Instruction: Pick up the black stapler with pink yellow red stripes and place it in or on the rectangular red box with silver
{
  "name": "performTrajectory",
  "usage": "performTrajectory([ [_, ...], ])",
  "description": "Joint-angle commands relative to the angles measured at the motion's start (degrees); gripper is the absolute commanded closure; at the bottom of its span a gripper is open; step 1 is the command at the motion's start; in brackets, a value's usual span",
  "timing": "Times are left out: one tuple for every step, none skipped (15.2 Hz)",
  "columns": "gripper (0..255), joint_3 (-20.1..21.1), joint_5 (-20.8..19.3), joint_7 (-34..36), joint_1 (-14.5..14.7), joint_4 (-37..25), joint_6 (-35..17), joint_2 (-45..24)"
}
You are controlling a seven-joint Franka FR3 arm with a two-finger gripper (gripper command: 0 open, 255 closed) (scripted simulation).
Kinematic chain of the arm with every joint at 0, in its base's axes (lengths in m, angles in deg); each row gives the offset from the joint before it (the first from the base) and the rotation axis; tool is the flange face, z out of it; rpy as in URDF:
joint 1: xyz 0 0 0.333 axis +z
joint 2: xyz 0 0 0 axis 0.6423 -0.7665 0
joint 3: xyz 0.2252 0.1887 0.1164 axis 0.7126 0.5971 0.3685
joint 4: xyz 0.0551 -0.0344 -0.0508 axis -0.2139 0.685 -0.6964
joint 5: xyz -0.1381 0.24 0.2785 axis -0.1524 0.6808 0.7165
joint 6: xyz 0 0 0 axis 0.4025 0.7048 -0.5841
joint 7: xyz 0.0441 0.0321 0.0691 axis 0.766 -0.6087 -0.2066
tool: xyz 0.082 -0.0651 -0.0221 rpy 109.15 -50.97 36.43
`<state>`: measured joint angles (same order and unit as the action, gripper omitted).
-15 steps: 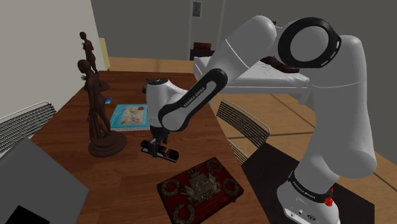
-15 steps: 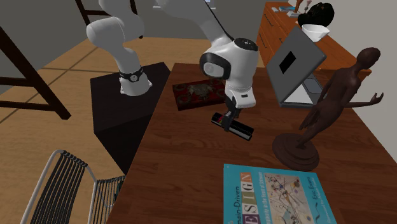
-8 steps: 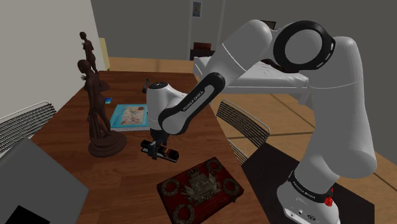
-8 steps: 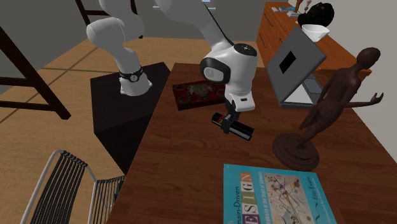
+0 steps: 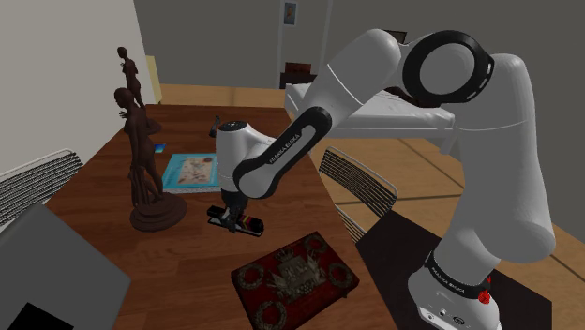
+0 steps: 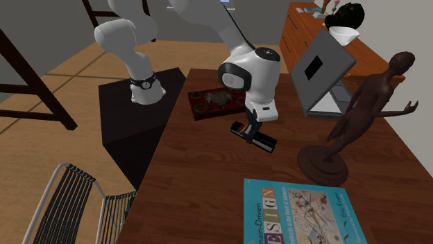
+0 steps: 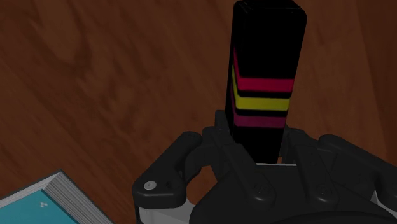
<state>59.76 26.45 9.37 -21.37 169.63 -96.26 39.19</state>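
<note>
Gripper (image 7: 254,143) was clamped on the black striped stapler (image 7: 264,70), I saw — near the red ornamented box (image 5: 295,279), apart from it.

The two exterior views face each other across the table (image 5: 187,267).

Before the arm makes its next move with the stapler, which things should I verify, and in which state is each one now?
1. The claw is closed on the black striped stapler: ok, no gap shows at either side in the wrist view.
2. Stapler lifted off the wooden table: not ok, it seems to lie there.
3. Grip at the stapler's middle: cannot tell, the near end is hidden.
4. The red box with silver ornaments is within reach, lid shut: ok.
5. The brown statue is apart from the claw: ok, it stands on the side away from the box.
</note>
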Motion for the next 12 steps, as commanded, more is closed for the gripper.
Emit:
performTrajectory([
  [255,0.0,0.0,0.0,0.0,0.0,0.0,0.0],
  [255,0.0,0.0,0.0,0.0,0.0,0.0,0.0],
  [255,0.0,0.0,0.0,0.0,0.0,0.0,0.0],
  [255,0.0,0.0,0.0,0.0,0.0,0.0,0.0],
  [255,0.0,0.0,0.0,0.0,0.0,0.0,0.0],
  [255,0.1,0.2,-0.1,-0.1,0.0,0.5,0.6],
  [255,0.3,0.4,-0.3,-0.2,0.1,1.1,1.2],
  [255,0.4,0.6,-0.4,-0.3,0.1,1.7,1.8],
  [255,0.5,0.7,-0.5,-0.4,0.1,2.2,2.3],
  [255,0.7,0.9,-0.6,-0.5,0.0,2.8,2.9],
  [255,0.8,1.1,-0.8,-0.6,0.0,3.4,3.5],
  [255,0.9,1.3,-0.9,-0.7,0.0,4.0,4.0],
])
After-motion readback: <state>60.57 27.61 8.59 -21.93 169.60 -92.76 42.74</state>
